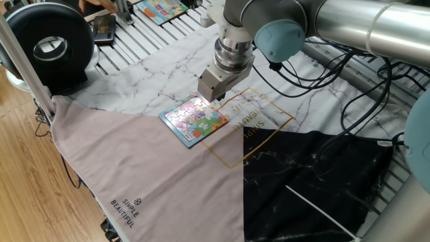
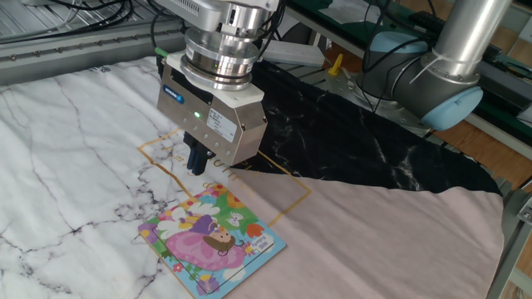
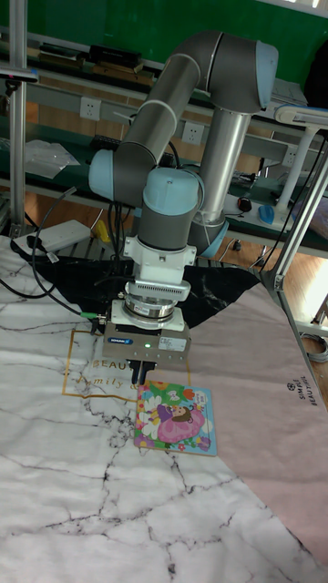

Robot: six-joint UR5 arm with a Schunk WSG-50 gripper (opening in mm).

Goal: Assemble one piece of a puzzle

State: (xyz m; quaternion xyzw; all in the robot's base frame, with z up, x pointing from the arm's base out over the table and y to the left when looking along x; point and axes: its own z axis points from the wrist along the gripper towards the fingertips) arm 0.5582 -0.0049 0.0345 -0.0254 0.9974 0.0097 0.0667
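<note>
A: In one fixed view, what is seen?

B: The gripper is seen at centre frame, low over the upper corner of the puzzle. The piece cannot be made out here.

A: And in the other fixed view?

B: The puzzle is shown at lower centre: blue-rimmed, with a pink-dressed cartoon figure among greens. The dark fingers are just above its upper corner and look close together; whether the piece is pinched between them cannot be told.

A: The tall fixed view?

B: The gripper is seen at the upper left corner of the puzzle, on the marbled cloth.

A: How should seating be done well?

B: A slow, straight descent is judged best, with the outline matched to its gap before light pressure is applied, so the board is not shifted.
</note>
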